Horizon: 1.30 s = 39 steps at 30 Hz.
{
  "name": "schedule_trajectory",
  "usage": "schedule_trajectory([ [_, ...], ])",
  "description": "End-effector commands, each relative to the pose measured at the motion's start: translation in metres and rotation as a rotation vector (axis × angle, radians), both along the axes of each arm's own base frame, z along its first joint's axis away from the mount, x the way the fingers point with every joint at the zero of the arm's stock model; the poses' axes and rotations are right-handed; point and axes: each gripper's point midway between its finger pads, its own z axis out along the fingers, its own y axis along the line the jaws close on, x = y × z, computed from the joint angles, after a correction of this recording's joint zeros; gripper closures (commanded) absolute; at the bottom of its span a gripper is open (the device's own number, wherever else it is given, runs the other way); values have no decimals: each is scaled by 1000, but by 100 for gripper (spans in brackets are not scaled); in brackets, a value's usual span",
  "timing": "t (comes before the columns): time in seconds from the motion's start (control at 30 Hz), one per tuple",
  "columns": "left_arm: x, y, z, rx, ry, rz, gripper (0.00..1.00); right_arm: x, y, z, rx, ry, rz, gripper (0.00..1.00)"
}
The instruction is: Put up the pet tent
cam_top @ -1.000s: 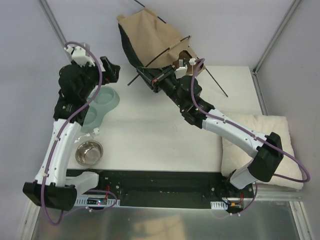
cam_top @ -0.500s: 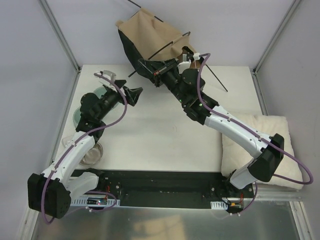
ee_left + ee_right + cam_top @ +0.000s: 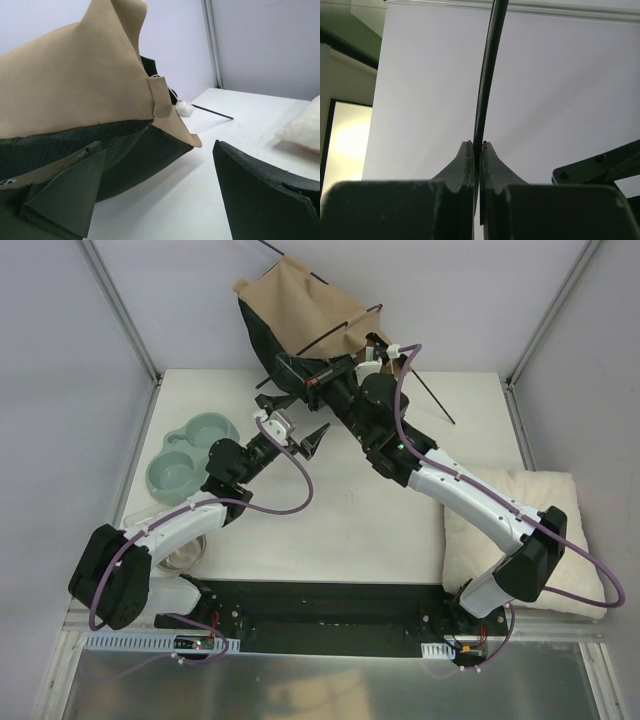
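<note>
The white table (image 3: 330, 520) carried the pet tent (image 3: 295, 315), raised and partly spread at its far edge, tan fabric over black lining. A cream cushion (image 3: 520, 515) lay near right and a green double bowl (image 3: 190, 455) sat left. The left gripper (image 3: 292, 416) hovered just near of the tent, jaws spread wide and empty. The right gripper (image 3: 477, 145) was clamped on a thin black pole (image 3: 489, 70). A white pom-pom (image 3: 184, 108) showed beside the tent's edge.

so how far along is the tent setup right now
Done: little; the pet tent is raised and partly spread at the far edge of the table, poles splayed. In hand: the right gripper is shut on a thin black pole, and the left gripper is open beside the tent. Left: stand the frame up and shape the fabric; the cushion sits apart at the right.
</note>
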Motion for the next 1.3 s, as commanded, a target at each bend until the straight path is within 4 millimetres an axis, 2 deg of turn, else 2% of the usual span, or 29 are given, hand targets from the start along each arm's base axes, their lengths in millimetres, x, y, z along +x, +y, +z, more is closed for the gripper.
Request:
schedule_trajectory([
  [0.0,8,-1,44,-11,-261,90,9,8,-3,13,20,-10,-29,100],
  [0.33,30,-8,48,1,-357,195,19,13,1,9,1,-8,-28,100],
  [0.43,30,-9,54,-23,-356,191,21,13,1,9,1,-5,-27,100],
  [0.83,46,-31,42,-1,-338,148,22,15,6,7,2,5,-12,100],
  [0.97,53,-33,46,-8,-331,181,34,13,7,7,4,7,-4,100],
  [1.07,53,-38,47,24,-361,227,38,13,5,9,10,4,-5,100],
  [1.1,51,-39,47,30,-371,227,36,13,5,10,11,1,-5,100],
  [1.2,45,-40,41,34,-373,221,17,12,5,14,16,-5,-5,100],
  [1.27,41,-40,41,29,-375,217,13,12,4,17,23,-9,-7,100],
])
